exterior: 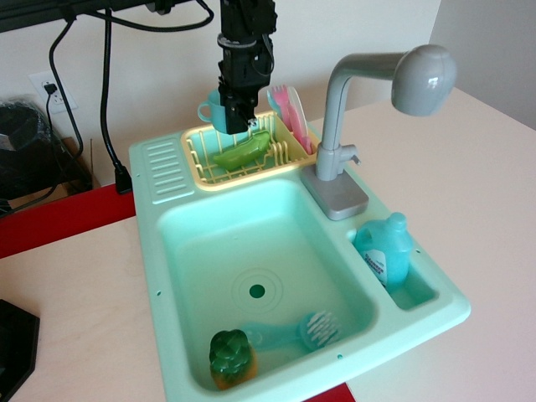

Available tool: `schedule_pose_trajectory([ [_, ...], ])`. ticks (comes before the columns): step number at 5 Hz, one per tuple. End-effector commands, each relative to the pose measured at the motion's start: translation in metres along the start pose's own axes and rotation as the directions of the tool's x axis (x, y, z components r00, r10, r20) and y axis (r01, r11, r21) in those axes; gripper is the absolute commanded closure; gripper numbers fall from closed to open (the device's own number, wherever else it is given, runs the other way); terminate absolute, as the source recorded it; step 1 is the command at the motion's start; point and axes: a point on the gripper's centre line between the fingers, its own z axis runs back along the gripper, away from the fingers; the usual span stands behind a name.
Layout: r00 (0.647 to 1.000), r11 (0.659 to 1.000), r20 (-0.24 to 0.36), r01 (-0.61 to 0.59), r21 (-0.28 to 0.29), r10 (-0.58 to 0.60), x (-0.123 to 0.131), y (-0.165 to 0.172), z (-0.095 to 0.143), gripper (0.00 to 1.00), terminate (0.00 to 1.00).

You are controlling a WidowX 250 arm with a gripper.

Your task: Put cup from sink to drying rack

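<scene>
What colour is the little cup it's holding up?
Teal-blue. The cup shows best in the observation.image view, held above the yellow drying rack.

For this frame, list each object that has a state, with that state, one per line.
gripper: shut on the cup, raised above the drying rack
cup: held in the air, handle pointing left
drying rack: holds a green item and pink plates
sink: basin holds a brush and a green toy
soap bottle: upright in the side compartment
</scene>
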Motion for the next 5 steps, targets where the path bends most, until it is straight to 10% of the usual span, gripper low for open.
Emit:
schedule_pose_trajectory([
  [1, 1.0, 1.0, 0.008, 0.014, 0.009, -0.014, 0.003, 0.004, -0.003, 1.0, 0.0],
  [4, 0.999, 1.0, -0.037, 0.028, -0.013, -0.029, 0.003, -0.008, -0.033, 1.0, 0.0],
  [5, 0.999, 0.999, -0.046, 0.018, -0.032, -0.019, 0.0, -0.011, -0.032, 0.0, 1.0],
])
